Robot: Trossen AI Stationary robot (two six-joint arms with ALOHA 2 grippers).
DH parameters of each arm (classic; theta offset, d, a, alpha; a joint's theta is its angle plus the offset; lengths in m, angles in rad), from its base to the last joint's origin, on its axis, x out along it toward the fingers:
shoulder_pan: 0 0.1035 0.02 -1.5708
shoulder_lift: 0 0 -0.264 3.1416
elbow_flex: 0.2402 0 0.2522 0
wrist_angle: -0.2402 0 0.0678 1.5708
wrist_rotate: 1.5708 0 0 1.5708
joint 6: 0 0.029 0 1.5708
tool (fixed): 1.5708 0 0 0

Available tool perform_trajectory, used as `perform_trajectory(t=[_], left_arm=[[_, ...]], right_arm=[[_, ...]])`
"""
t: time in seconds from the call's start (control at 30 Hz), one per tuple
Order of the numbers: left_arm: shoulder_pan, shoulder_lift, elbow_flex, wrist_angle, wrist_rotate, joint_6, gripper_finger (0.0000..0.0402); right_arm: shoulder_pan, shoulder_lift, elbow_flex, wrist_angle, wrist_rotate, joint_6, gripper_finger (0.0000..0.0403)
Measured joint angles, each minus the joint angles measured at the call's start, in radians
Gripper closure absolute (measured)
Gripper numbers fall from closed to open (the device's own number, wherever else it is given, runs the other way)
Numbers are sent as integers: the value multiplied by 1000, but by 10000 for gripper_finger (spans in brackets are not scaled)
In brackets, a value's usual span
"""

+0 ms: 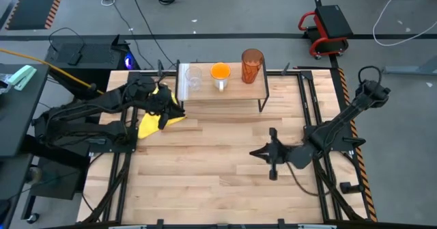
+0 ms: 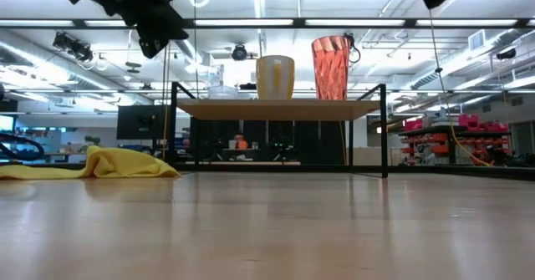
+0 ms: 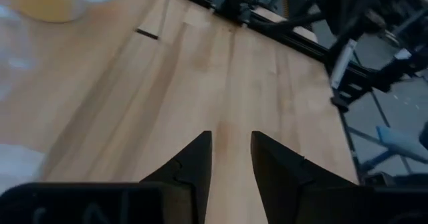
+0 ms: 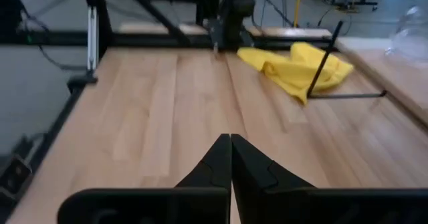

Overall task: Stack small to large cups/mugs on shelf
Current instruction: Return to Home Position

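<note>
On the shelf [image 1: 235,93] stand three vessels in a row: the clear glass cup [image 1: 193,78], the orange mug [image 1: 220,74] and the tall amber tumbler [image 1: 252,65]. In the low view, the mug [image 2: 275,77] and tumbler [image 2: 332,67] rest by their bases on the board [image 2: 276,109]. My left gripper [image 1: 169,106] hovers open just left of the shelf, above the yellow cloth, holding nothing; its fingers [image 3: 231,144] show a gap. My right gripper [image 1: 254,152] is shut and empty, over the table in front of the shelf, pointing left [image 4: 231,144].
A crumpled yellow cloth [image 1: 156,118] lies on the table left of the shelf, and shows in the low view [image 2: 109,163] and right wrist view [image 4: 297,67]. The shelf's thin black legs [image 2: 384,129] stand at its corners. Bare tabletop [image 1: 205,160] spreads toward the near edge.
</note>
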Motion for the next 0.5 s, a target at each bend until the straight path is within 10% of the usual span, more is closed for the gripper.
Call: perform_trajectory(t=[0.5], left_arm=[[-37, -4, 0, -27, 0, -118, 285]], right_arm=[[-2, -242, 0, -92, -28, 24, 386]])
